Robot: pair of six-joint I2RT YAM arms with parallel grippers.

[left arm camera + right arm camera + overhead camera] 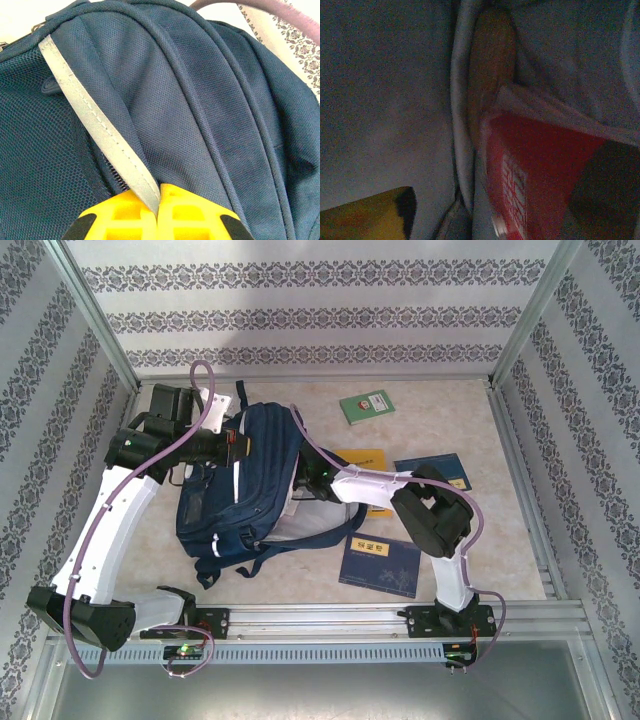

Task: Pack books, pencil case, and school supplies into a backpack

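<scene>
Backpack propped open by a single pinch, with a packet loose inside

The backpack [240, 490] lies on its side, left of middle on the table [500, 540]. The left fingers [175, 210] are clamped tight on its pale stripe [95, 120], holding the top up. Down in the gloom inside, the red packet [535, 185] rests against the lining, and the right fingers [375, 215] are spread wide, not pinching it. The danger, I'd say, is that the stripe slides out of that pinch and fabric drops onto the right arm [370, 485], or the arm drags the packet out when it withdraws. The orange-yellow book [365, 458], a navy book [380, 565], a second navy book [440, 470] and the green booklet [365, 405] lie unpacked to the right
</scene>
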